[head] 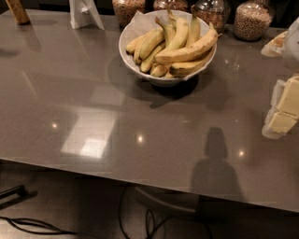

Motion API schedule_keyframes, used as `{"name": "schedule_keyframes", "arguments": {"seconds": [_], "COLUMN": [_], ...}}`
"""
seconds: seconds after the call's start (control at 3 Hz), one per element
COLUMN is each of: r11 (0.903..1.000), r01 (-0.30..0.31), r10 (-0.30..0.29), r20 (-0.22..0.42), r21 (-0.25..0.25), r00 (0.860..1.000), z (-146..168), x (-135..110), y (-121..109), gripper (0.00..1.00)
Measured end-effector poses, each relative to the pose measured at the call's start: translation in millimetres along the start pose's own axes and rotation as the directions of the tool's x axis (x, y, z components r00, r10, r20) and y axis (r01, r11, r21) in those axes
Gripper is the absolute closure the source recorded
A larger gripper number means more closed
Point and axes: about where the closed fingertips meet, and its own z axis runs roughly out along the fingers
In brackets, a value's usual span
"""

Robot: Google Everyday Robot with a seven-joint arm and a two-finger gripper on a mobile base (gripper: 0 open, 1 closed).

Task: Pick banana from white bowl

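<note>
The white bowl [125,45] stands at the back middle of the grey table and holds a bunch of bananas. The banana [187,50], the longest and thickest one, lies across the top of the bunch with its dark stem tip pointing right, over the bowl's right rim. Shorter, paler bananas [150,43] lie to its left and a darker one [187,68] below it. My gripper [284,108], white and cream, comes in at the right edge of the view, to the right of the bowl and nearer the camera, well apart from it. It holds nothing that I can see.
Glass jars of grains [252,21] stand in a row behind the bowl. A white stand [86,14] and a brown object [18,11] are at the back left. Part of my gripper is at the right edge. Cables [140,219] lie on the floor below the table's front edge.
</note>
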Motion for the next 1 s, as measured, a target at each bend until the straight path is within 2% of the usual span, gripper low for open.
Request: {"name": "schedule_keyframes", "arguments": {"seconds": [0.33,0.67,1.0], "r11": [1.0000,0.9949,0.9656], "r01": [0.001,0.096,0.248], "r10": [-0.001,-0.097,-0.253], "r20": [0.000,0.031,0.064], "r21": [0.000,0.030,0.078], "r00": [1.000,0.995,0.965], "z": [0,7,19], "x": [0,-24,-64], "y": [0,-30,-77], "gripper": [0.00,0.00,0.00]}}
